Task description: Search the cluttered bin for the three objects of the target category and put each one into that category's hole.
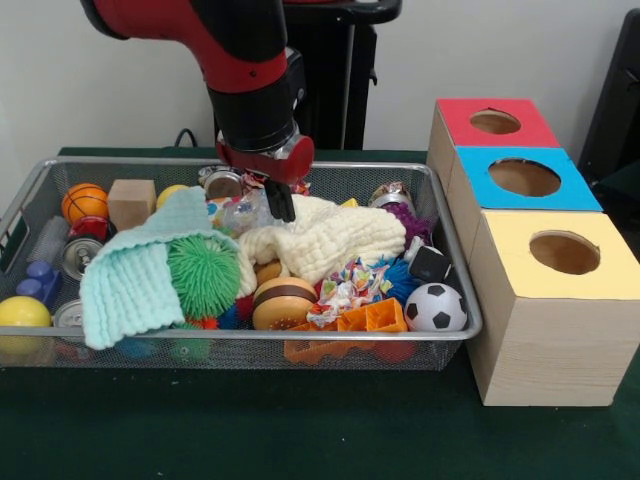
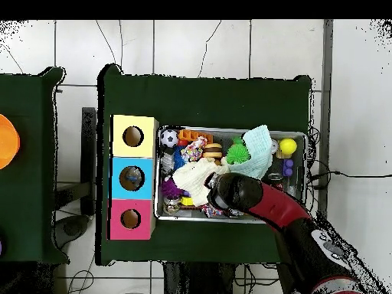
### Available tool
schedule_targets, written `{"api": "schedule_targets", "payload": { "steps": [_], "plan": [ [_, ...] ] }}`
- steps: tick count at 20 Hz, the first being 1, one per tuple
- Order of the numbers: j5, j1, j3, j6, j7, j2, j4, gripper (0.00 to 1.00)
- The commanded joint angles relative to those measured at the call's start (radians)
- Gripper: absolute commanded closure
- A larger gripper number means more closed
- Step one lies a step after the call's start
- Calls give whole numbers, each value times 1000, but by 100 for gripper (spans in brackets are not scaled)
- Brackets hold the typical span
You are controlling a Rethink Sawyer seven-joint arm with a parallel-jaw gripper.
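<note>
Plain pale wall (image 1: 100, 90) behind, evenly lit, no marks. Dark green cloth over the table (image 1: 300, 430), running under everything and out to the near edge. From above: white tiled floor (image 2: 191, 46) with dark grout lines, thin black cables (image 2: 344, 174) trailing across it on one side. A second green-covered table (image 2: 27, 161) just beside the first, with something orange (image 2: 6, 142) at its outer edge, cut off by the frame. Dark furniture edge (image 1: 620, 110) at the far right in front view.
</note>
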State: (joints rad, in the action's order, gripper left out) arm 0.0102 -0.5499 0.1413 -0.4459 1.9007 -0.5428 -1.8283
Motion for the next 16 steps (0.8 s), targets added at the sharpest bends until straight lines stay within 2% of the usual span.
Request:
{"api": "schedule_targets", "payload": {
  "steps": [1, 11, 16],
  "plan": [
    [31, -18, 64, 85, 52, 82, 21, 100],
    [31, -20, 64, 73, 45, 79, 19, 100],
    [25, -18, 57, 33, 42, 60, 19, 100]
  ]
}}
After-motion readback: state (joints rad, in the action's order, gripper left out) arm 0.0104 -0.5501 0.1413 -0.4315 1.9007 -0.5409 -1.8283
